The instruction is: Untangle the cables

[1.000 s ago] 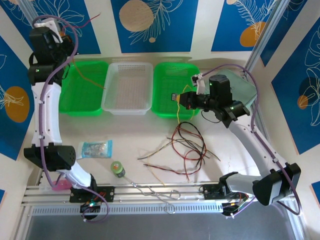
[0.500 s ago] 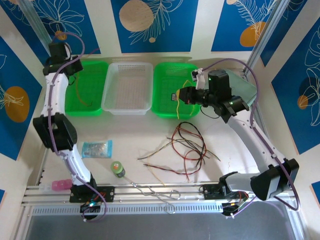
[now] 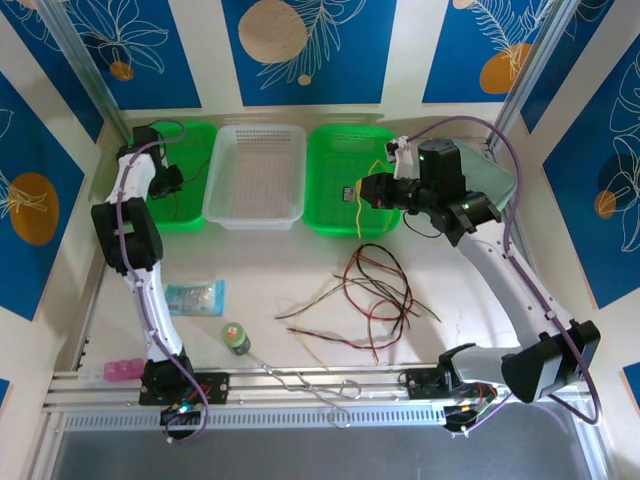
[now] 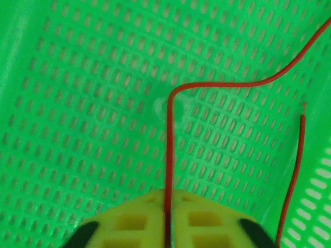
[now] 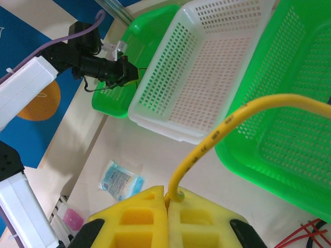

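Far left of the table [image 3: 270, 265]: left gripper [image 3: 172, 181] down inside the left green tray [image 3: 195, 150], yellow pads [image 4: 129, 222] pressed together on a red cable [image 4: 169, 139]. From the seam between the pads, straight up across the perforated tray floor, then bent off to the right. 1 more red strand [image 4: 294, 165] alongside at the right, bare tip up. From above, a thin dark line against the green, trailing toward the near wall of that tray.

Far right: right gripper [image 3: 366, 192] over the right green tray [image 3: 335, 160], clamped on a yellow cable [image 3: 358, 222]. Hanging end crossing the tray's near rim in the top view; touching the table or not, impossible to tell. In the right wrist view, out of the pinched seam, arching up and off to the right over the green mesh.

Between the 2 green trays: white tray [image 3: 255, 175].

Just near of the right green tray, loose on the table: bunch of cables [image 3: 375, 290], red and black loops crossing, tan strands fanning out to the left, apart from both grippers.

Nearer, at left: blue packet [image 3: 193, 297], small green round thing [image 3: 236, 337], pink item [image 3: 123, 370]. Bent silver wire [image 3: 320, 385] by the near rail.
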You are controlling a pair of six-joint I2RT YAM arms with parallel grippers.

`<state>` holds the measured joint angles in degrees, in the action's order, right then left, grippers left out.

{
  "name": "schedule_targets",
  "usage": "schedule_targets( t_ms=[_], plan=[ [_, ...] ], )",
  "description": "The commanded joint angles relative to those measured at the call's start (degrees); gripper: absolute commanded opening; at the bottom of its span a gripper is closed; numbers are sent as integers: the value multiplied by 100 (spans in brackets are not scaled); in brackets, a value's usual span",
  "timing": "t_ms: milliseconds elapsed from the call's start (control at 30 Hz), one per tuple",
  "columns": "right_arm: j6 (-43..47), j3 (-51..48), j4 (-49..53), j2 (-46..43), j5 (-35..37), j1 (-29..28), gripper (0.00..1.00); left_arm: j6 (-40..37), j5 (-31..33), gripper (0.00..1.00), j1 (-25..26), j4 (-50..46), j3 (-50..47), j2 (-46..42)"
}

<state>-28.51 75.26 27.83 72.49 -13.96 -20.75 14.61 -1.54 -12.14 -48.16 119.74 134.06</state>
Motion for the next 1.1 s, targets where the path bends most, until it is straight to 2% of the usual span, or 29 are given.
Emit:
schedule_targets(
  t_ms=[0, 33, 100, 400, 567, 667, 767, 900, 1067],
  plan=[
    [55, 76, 239, -57, -168, -2, 0, 49, -446, 44, -140, -430, 698, 230],
    [65, 158, 333, -4, -90, -32, 0, -4, -599, 54, -140, -501, 812, 237],
    [72, 308, 457, 106, 132, -100, 0, 10, -597, 66, -138, -471, 823, 74],
    [-146, 1031, 479, 1006, 559, -542, 0, -154, -196, 87, -140, 228, -75, -1597],
    [-389, 1676, 360, 1883, 536, -799, 0, -263, -302, 92, -132, 281, -654, -2351],
    [-373, 2442, 451, 2605, 475, -955, 0, -346, -515, 93, -98, 391, -1158, -2923],
    [-323, 3587, 816, 3514, 427, -1090, 0, -260, -938, 92, 66, 605, -1819, -3551],
    [-310, 5452, 1467, 4854, 308, -1277, 0, -455, -877, 92, 551, 719, -2734, -4242],
    [-361, 7653, 1910, 6616, 433, -1466, 0, -106, -1137, 91, 871, 1001, -3982, -4989]
  ],
)
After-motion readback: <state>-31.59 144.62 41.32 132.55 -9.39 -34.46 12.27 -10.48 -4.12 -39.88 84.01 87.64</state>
